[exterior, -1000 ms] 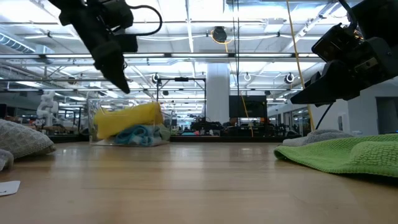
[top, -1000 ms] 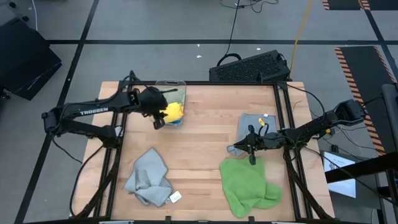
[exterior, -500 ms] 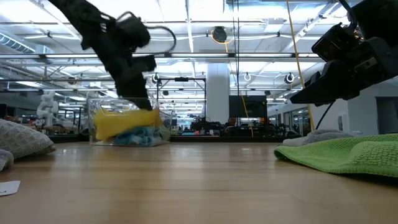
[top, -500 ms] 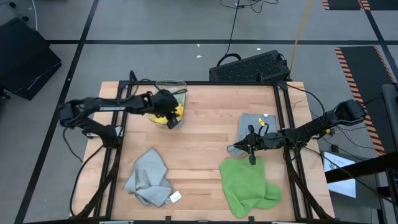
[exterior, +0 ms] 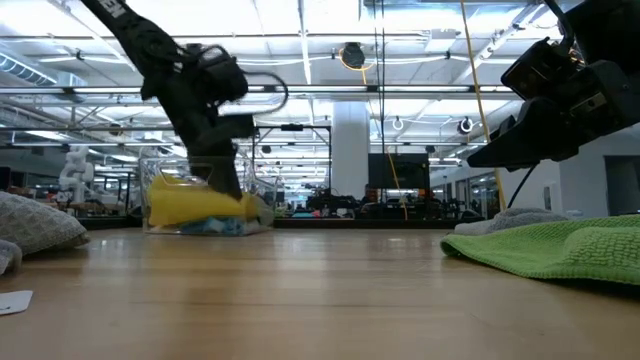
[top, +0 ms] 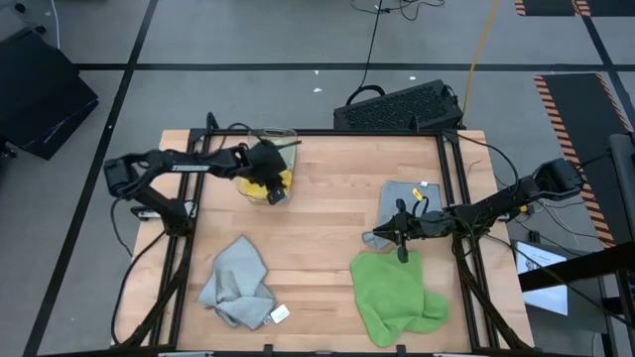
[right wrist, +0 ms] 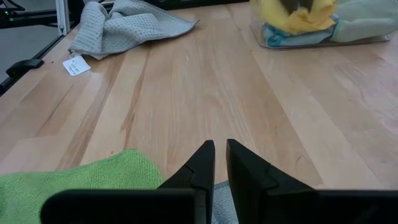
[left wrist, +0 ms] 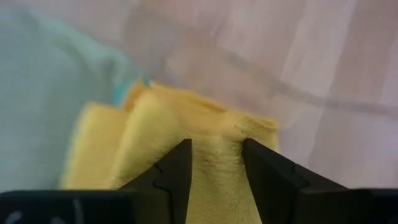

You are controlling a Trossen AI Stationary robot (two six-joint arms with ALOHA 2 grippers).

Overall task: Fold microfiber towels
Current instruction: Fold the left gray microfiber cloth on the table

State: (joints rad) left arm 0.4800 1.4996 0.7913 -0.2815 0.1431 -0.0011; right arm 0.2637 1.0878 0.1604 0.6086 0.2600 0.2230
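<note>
1. Both arms are dark, near black, built of slim tube-like links joined by bulkier rounded joints.
2. The left arm (top: 179,167) carries a pale lettered marking along its long link.
3. A thin dark cable loops out beside the left arm's wrist block.
4. The right arm (top: 496,206) ends at a chunky angular wrist housing.
5. The left gripper (left wrist: 214,163) has two flat, matte black fingers with stepped, angular inner edges.
6. The right gripper (right wrist: 216,163) has matching black wedge-shaped fingers that taper to narrow tips.
</note>
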